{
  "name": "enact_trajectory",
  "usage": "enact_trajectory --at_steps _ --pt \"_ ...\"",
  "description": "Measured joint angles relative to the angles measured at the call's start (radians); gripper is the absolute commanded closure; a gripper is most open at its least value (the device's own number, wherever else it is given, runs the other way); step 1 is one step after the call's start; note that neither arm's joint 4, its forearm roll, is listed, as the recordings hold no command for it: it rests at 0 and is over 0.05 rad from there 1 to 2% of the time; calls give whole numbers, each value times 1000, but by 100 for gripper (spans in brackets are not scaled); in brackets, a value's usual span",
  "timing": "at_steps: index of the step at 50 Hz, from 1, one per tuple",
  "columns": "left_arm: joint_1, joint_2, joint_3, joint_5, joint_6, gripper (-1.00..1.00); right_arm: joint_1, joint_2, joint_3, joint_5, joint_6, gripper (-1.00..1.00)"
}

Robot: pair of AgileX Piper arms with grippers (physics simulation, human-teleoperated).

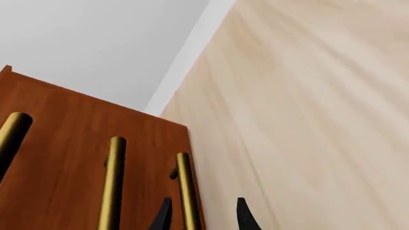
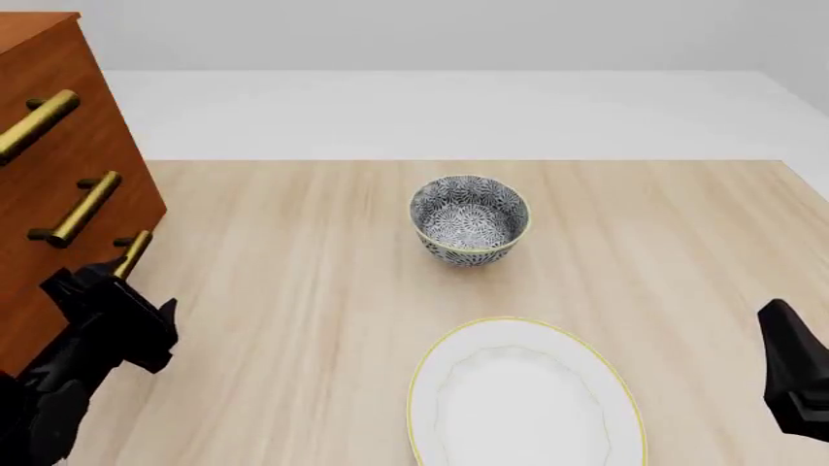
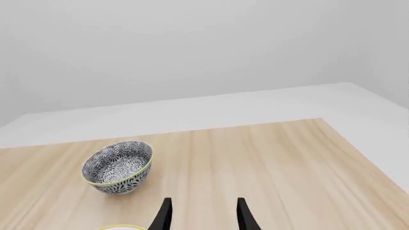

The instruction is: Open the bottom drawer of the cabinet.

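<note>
Tabletop (image 2: 285,291) carries bowl (image 2: 469,219) and plate (image 2: 525,398) beside cabinet (image 2: 58,194).

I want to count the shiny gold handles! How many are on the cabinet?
3, all on the cabinet front: top handle, middle handle, and bottom handle by the left gripper.

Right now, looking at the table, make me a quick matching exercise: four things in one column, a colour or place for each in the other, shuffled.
Column one:
1. cabinet
2. patterned bowl
3. plate
4. bottom drawer handle

Column two:
A. white with a yellow rim, near edge
B. brass, beside the left gripper
C. reddish-brown wood, far left
D. blue-and-white, mid-table

Pairs: 1-C, 2-D, 3-A, 4-B
</note>
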Motion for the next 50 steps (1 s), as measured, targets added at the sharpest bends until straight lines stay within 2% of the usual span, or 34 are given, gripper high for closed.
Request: enact_trajectory --at_steps 50 --pt "107 173 -120 0 89 -100 -8 0 0 2 10 -100"
